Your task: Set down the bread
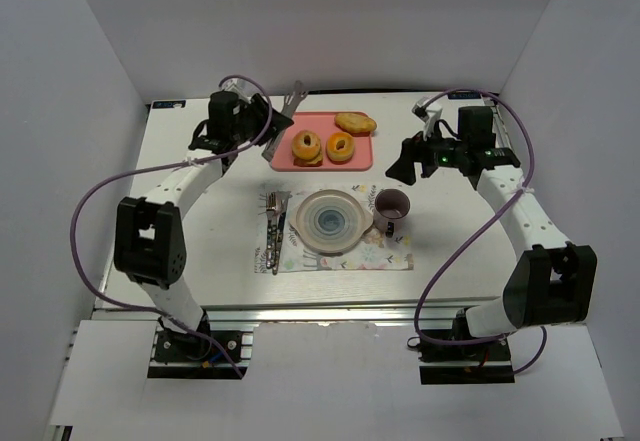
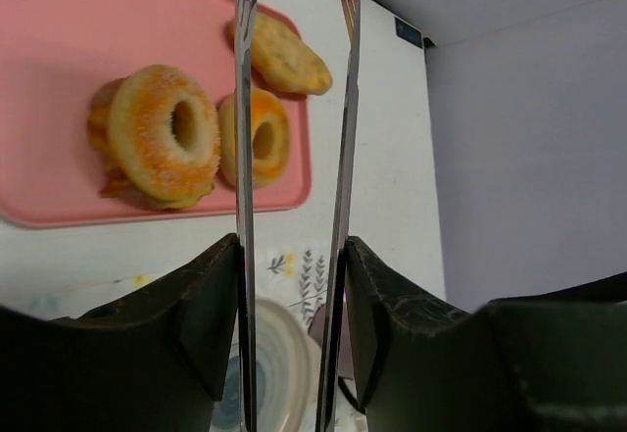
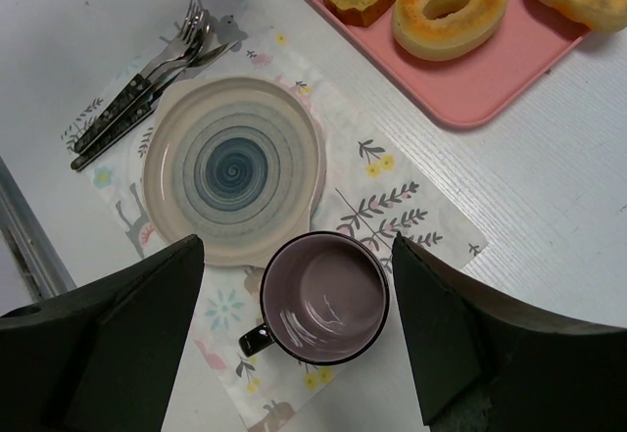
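Black fingers [image 2: 211,305] of the left gripper [image 2: 291,251] fill the foreground of the left wrist view, clamped on a pair of metal tongs [image 2: 343,158]. The two tong arms run forward with a clear gap between them, partly open, with nothing held between. Beyond the tips lies the bread [image 2: 286,55], an oblong golden-brown bun with pointed ends, resting flat at the far right corner of the pink tray [image 1: 357,157]. Two ring-shaped donuts [image 2: 162,133] sit nearer on the same tray, with a gap between them and the bread. The right gripper [image 3: 294,246] hangs with its jaws wide apart and nothing in them, above a purple mug [image 3: 326,300]. That mug stands just beside a ringed plate [image 3: 176,172] on a patterned placemat [image 3: 392,212]. Judged from its look, the bread is light, soft and easily dented, with a dry crust that should not slip much. The tongs would best close across its narrow middle, one arm on each long side, with gentle pressure. A grip near a pointed end would likely let it pivot or drop. Whether the plate is its destination cannot be told.
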`<state>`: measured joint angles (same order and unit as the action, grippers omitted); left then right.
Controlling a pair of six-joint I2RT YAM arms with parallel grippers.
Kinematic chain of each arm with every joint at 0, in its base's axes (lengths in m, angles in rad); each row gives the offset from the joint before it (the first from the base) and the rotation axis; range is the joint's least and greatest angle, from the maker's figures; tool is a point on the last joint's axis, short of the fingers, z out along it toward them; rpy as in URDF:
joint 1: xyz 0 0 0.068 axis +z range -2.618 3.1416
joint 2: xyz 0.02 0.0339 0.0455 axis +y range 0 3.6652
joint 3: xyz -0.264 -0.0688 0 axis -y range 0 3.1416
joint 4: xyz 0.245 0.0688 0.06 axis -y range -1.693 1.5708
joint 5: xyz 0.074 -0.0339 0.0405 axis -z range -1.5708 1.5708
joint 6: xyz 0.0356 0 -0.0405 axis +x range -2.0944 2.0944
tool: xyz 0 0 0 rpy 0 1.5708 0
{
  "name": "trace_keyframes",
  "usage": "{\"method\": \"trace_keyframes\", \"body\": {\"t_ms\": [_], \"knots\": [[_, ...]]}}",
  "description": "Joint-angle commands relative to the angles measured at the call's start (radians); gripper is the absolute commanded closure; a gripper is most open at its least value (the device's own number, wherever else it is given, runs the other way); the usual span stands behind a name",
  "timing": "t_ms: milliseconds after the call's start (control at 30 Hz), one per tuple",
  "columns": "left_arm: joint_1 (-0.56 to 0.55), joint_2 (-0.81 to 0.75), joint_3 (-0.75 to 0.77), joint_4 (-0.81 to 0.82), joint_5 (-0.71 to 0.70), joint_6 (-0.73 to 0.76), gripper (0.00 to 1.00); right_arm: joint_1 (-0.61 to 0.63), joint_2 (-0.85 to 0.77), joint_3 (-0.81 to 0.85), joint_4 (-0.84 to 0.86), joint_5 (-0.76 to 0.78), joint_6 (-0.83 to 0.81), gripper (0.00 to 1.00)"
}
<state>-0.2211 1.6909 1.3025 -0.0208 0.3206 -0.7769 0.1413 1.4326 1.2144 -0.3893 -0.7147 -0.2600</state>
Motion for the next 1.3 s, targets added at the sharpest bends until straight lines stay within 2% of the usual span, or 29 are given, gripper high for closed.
{"method": "trace_keyframes", "body": {"t_ms": [0, 100, 333, 467, 833, 1267], "knots": [[-0.021, 0.045, 0.096, 0.059, 0.048, -0.094, 0.45, -0.011, -0.041, -0.019, 0.024, -0.029, 0.013, 0.18], [-0.037, 0.121, 0.168, 0.071, 0.043, -0.134, 0.44, -0.019, -0.049, -0.029, 0.029, -0.031, 0.013, 0.18], [-0.069, 0.326, 0.361, -0.037, 0.017, -0.156, 0.43, -0.038, -0.052, -0.047, 0.044, -0.042, 0.022, 0.18], [-0.078, 0.386, 0.415, -0.051, 0.017, -0.171, 0.42, -0.046, -0.054, -0.058, 0.053, -0.048, 0.03, 0.18], [-0.107, 0.53, 0.501, -0.015, 0.043, -0.252, 0.42, -0.058, -0.058, -0.082, 0.07, -0.06, 0.042, 0.15], [-0.123, 0.569, 0.515, -0.036, 0.048, -0.317, 0.42, -0.063, -0.061, -0.113, 0.095, -0.077, 0.065, 0.13]]}}
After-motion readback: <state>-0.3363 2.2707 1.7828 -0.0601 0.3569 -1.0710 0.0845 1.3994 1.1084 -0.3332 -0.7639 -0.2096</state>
